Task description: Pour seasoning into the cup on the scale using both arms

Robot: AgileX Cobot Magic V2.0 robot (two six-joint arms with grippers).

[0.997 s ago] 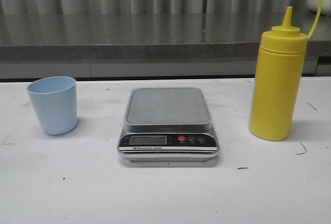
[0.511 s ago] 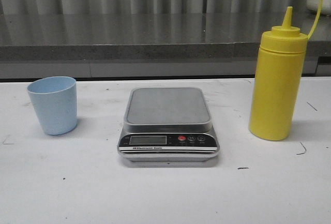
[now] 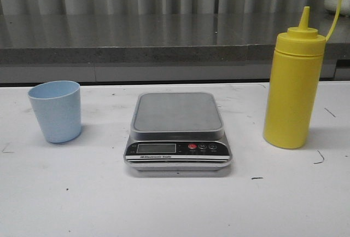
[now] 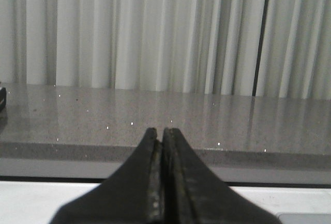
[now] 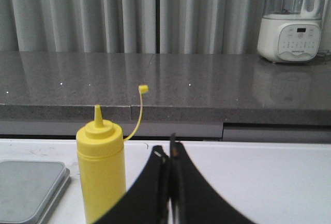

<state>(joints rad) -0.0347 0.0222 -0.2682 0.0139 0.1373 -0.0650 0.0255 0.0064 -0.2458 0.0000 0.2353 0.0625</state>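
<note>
The scale [image 3: 178, 133] is sitting at the centre of the white table [image 3: 175, 204], its steel platform bare. The cup [image 3: 55, 111] is standing upright on the table to the scale's left, apart from it, with a strip of open tabletop lying between them. The seasoning [image 3: 292, 84] is standing upright to the scale's right, also apart from it, with its cap strap arcing up beside the nozzle. Open tabletop is lying in front of all three items, and a grey counter ledge [image 3: 164, 40] is running along behind the table's far edge.

The left gripper [image 4: 161, 133] is showing its fingers pressed together tip to tip, holding nothing and touching nothing; beyond the fingertips only the ledge and the curtain [image 4: 155, 27] are appearing. The right gripper [image 5: 166, 151] is likewise showing its fingers narrowed to a thin slit, gripping nothing. The seasoning is standing just beside these fingers, forward of them and not in contact, with the scale's corner [image 5: 31, 188] lying beyond the bottle. A white appliance [image 5: 292, 25] is resting on the ledge, well away from the fingers.
</note>
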